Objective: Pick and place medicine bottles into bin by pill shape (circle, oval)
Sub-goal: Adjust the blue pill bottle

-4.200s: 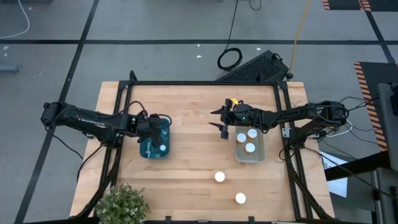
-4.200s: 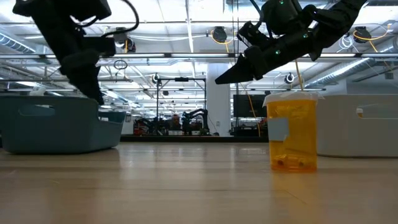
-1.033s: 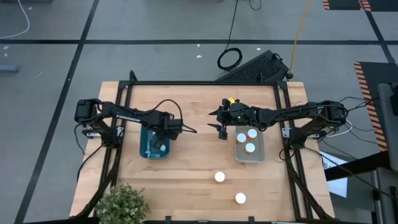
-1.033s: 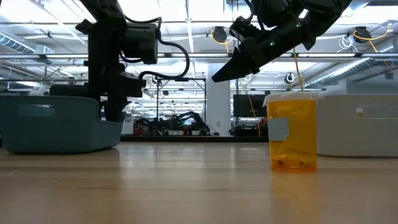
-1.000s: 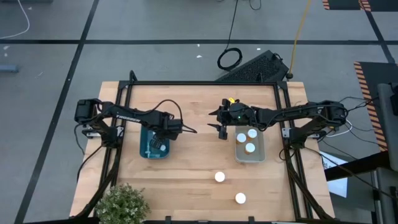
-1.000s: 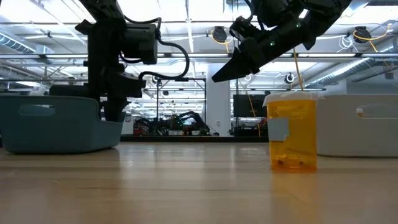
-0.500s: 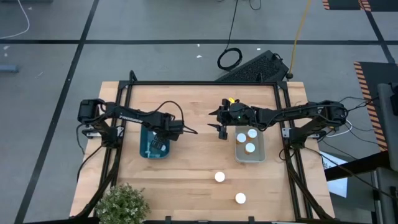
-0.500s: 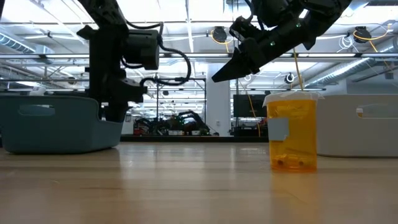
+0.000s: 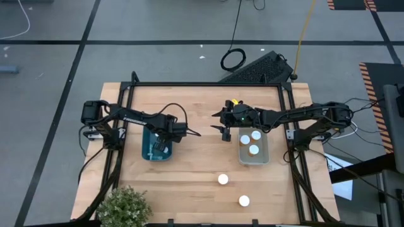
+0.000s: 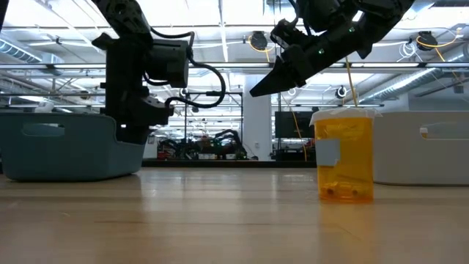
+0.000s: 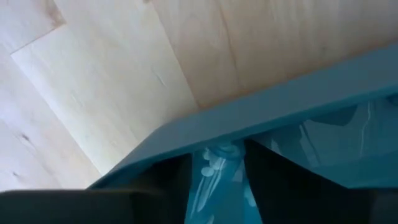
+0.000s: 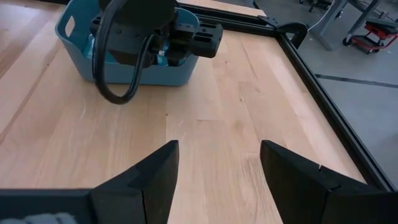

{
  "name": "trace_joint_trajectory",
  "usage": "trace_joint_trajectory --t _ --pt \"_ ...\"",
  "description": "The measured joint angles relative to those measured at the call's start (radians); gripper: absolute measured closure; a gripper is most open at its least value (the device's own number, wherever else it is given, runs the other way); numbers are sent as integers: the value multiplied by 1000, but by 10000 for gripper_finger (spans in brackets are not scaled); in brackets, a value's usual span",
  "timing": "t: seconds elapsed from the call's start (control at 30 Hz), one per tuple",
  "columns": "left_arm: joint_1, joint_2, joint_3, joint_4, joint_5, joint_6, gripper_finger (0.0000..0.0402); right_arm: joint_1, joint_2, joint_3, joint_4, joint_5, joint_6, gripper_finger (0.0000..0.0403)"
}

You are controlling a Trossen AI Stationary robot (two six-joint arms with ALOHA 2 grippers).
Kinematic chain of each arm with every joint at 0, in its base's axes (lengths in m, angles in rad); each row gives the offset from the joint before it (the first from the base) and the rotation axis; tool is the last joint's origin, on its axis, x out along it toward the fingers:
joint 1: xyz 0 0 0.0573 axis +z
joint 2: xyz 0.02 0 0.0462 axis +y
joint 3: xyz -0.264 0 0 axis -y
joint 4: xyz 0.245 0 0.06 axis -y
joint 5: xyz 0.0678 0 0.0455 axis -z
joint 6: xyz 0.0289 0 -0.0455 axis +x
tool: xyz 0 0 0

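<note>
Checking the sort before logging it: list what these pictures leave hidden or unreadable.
- Blue bin contents: the left gripper covers it in the high view, and its wall blocks the low view.
- Pill shapes: white caps hide them from above; the amber bottle's contents are too small to read.
- Clear bin bottles: only caps and some of the amber sides show.

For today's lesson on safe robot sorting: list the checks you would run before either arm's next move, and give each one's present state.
1. Right gripper open, empty: ok.
2. Right gripper clear of white bin, hovering beside it: ok.
3. Left gripper inside blue bin: ok.
4. Left gripper holding a bottle: cannot tell.
5. Two bottles upright on table, unobstructed: ok.
6. Their pill shape: cannot tell.
</note>
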Motion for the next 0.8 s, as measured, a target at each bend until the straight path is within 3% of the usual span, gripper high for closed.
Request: trace_joint_trajectory --t 0.17,0.8 --pt "0 0 0 0 0 0 287 0 0 0 0 0 0 184" --pt "-3 0 45 -72 -51 -56 288 0 0 0 0 0 0 184"
